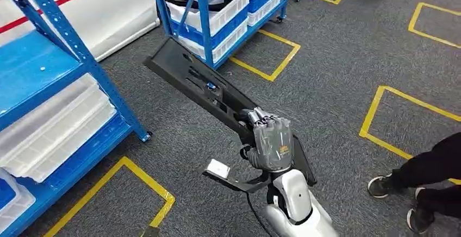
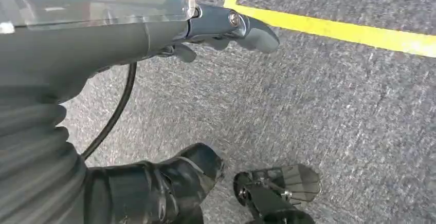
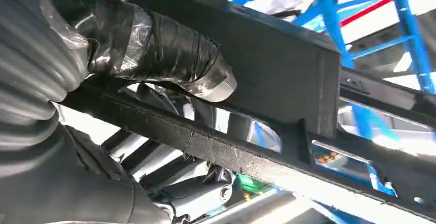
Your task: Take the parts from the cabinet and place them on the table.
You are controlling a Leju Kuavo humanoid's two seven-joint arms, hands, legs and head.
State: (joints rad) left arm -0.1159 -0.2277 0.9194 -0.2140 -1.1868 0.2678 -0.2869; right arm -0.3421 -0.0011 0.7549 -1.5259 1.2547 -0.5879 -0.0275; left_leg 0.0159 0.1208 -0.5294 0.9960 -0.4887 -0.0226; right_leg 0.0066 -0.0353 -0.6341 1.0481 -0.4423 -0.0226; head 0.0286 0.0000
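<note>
My right hand (image 1: pixel 272 142) grips a long black part (image 1: pixel 201 85) above the grey floor (image 1: pixel 337 74), beside the blue shelves (image 1: pixel 60 85). A white label (image 1: pixel 218 168) on the part is unreadable. My left hand (image 2: pixel 154 23) hangs with fingers apart, holding nothing.

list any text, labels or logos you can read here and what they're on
No text can be read.
Orange marking on the back of the right hand: too small to read.
White tag on the black part that hand holds: looks blank or too blurred to tell.
Yellow floor lines: plain outlines, no writing.
</note>
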